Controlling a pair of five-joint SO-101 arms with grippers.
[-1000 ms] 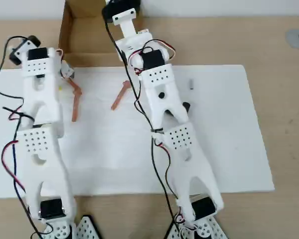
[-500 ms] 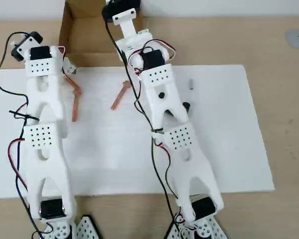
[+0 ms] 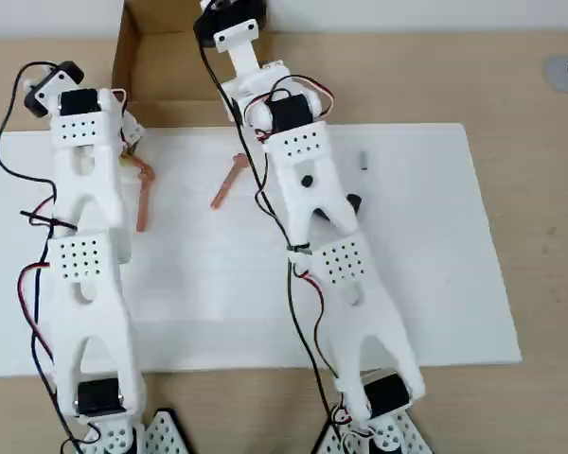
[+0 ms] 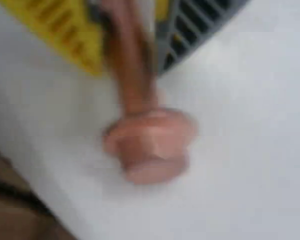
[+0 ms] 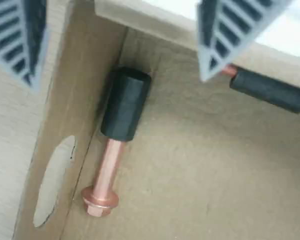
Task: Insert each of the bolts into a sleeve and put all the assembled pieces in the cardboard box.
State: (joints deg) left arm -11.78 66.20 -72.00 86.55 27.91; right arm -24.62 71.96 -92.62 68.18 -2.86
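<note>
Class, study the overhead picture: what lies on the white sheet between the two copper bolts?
Nothing. In the high view the white sheet between one bolt and the other bolt is bare.

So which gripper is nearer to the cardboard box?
Right. The right gripper hangs open over the cardboard box, above two sleeved bolts; the left gripper grips a copper bolt on the white mat, outside the box.

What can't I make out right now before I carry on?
Left wrist view: blur hides whether left gripper holds the bolt.
High view: right arm half covers a dark piece; sleeve or not, unclear.
Right wrist view: second assembled piece cut off by the edge.
</note>
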